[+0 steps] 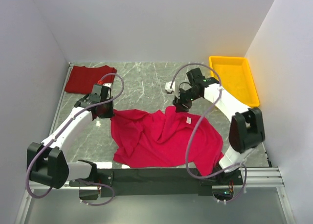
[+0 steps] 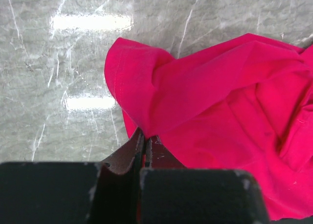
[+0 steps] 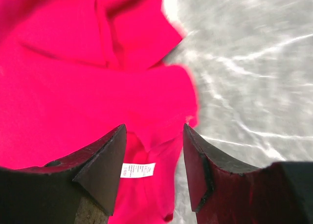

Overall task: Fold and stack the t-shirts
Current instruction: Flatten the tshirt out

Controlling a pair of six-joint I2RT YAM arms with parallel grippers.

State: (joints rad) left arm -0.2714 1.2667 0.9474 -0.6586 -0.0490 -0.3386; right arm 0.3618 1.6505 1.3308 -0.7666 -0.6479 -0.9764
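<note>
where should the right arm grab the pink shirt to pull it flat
Probably the folded edge beside the white tag on the pink shirt, coming straight down from above: the cloth lies low and crumpled, and that edge sits directly between the open right fingers.

Crumpled crimson-pink t-shirt (image 1: 164, 138) mid-table; flat brick-red t-shirt (image 1: 88, 78) in far-left corner.

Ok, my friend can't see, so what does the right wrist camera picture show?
The right gripper hangs open over the bright pink t-shirt, whose small white tag shows between its dark fingers. Grey marbled table fills the right side.
</note>
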